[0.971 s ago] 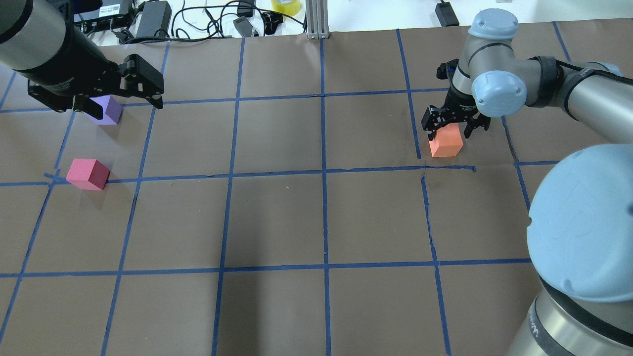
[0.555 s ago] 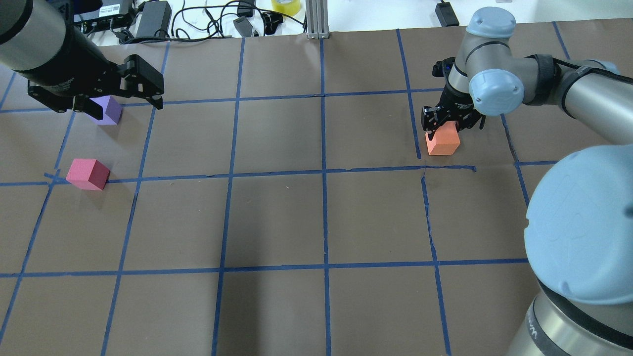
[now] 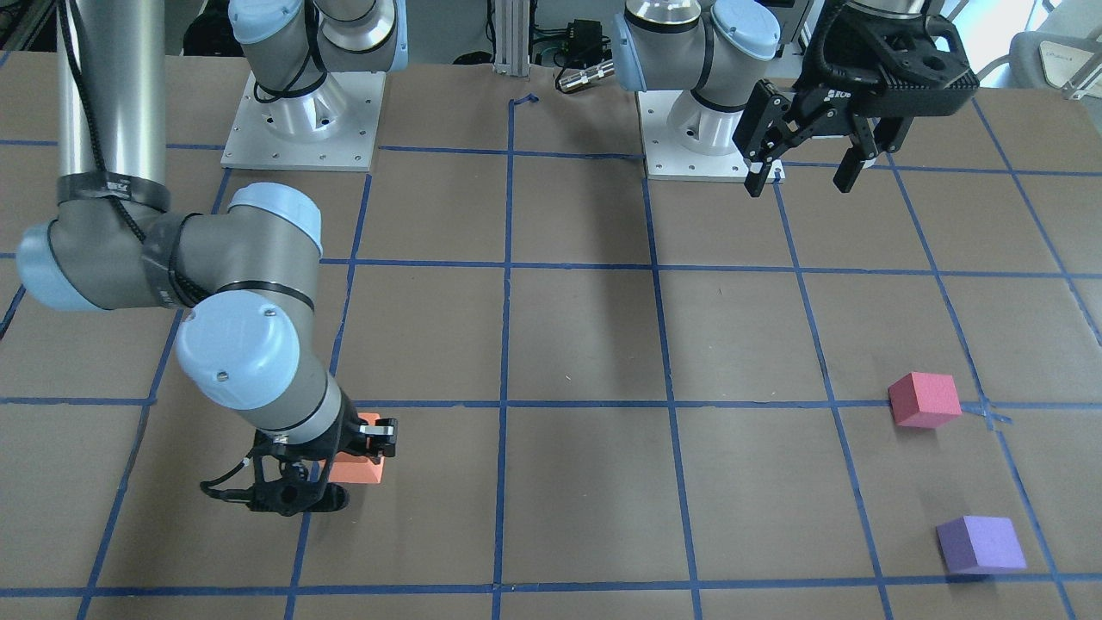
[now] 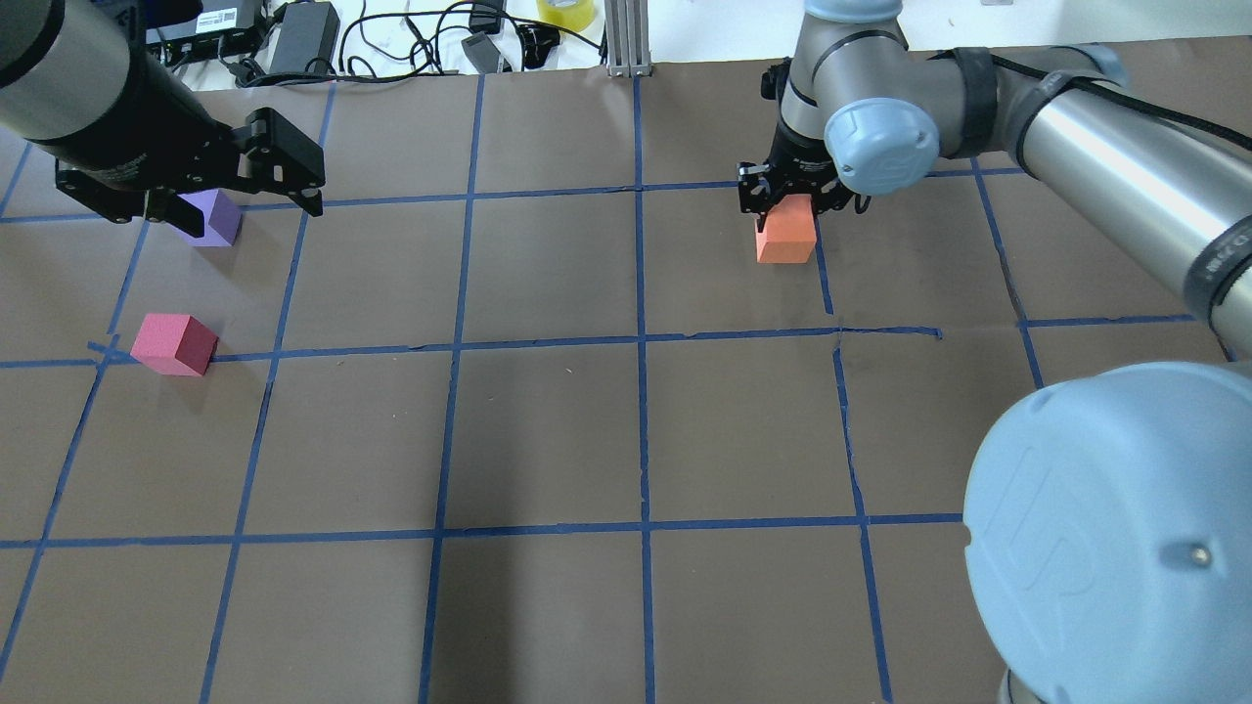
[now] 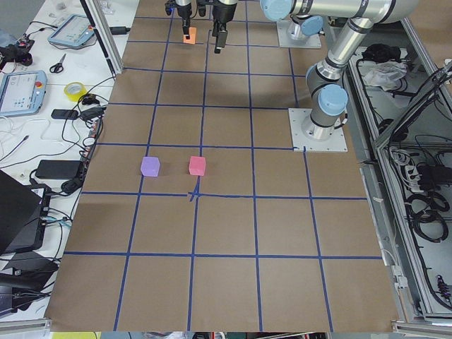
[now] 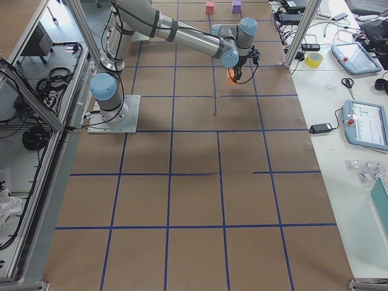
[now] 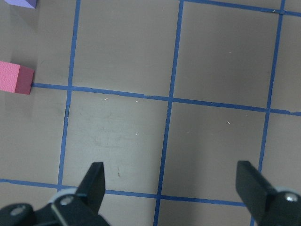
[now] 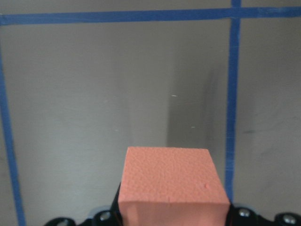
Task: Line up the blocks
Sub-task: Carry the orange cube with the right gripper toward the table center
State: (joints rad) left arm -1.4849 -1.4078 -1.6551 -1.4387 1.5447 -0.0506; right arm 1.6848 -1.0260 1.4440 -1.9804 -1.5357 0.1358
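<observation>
My right gripper (image 4: 788,202) is shut on the orange block (image 4: 785,235) and holds it low over the brown paper; the block also shows in the right wrist view (image 8: 171,181) and the front-facing view (image 3: 360,465). The pinkish-red block (image 4: 174,344) and the purple block (image 4: 217,220) lie far off at the table's left, a short way apart. My left gripper (image 4: 235,200) hangs open and empty high above the table, well to the side of the purple block, partly hiding it in the top view. In the left wrist view the pinkish-red block (image 7: 16,77) lies at the left edge, and the left gripper (image 7: 171,188) is wide open.
The table is brown paper with a grid of blue tape (image 4: 641,337). Cables, power adapters (image 4: 303,34) and a yellow tape roll (image 4: 565,12) lie beyond the far edge, beside an aluminium post (image 4: 626,39). Both arm bases (image 3: 301,120) stand at the robot's side.
My right gripper has shut on the orange block and carried it left and toward the far edge. The left arm and the other two blocks have not moved.
</observation>
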